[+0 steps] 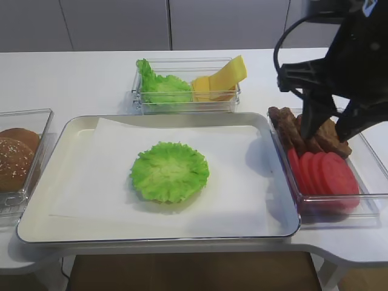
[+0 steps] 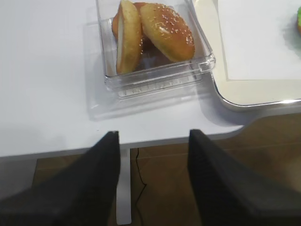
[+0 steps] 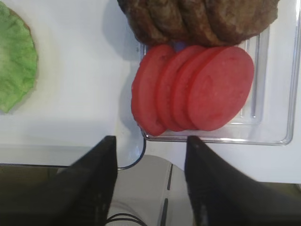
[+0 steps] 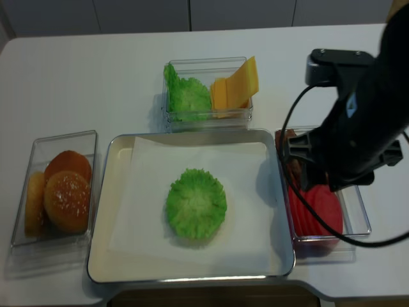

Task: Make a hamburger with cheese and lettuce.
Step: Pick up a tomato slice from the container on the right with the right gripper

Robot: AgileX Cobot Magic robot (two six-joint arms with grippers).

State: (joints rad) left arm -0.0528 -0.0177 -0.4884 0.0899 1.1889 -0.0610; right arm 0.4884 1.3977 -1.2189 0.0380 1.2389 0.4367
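The hamburger (image 1: 170, 171) is a low round stack on the white paper in the middle of the tray (image 1: 73, 130), topped by a frilly green lettuce leaf (image 4: 196, 204). More lettuce (image 1: 160, 88) and the yellow cheese slices (image 1: 221, 79) stand in a clear box behind the tray. My right gripper (image 1: 330, 128) hangs open and empty over the right-hand box; in its wrist view (image 3: 151, 141) it sits just past the near edge of the tomato slices (image 3: 197, 89). My left gripper (image 2: 154, 135) is open and empty over the table's front edge, near the bun box.
A clear box (image 1: 339, 200) right of the tray holds brown patties (image 1: 303, 130) and red tomato slices (image 1: 324, 173). Another box (image 2: 155, 75) left of the tray holds seeded buns (image 2: 167, 30). The right arm's cable loops above its box.
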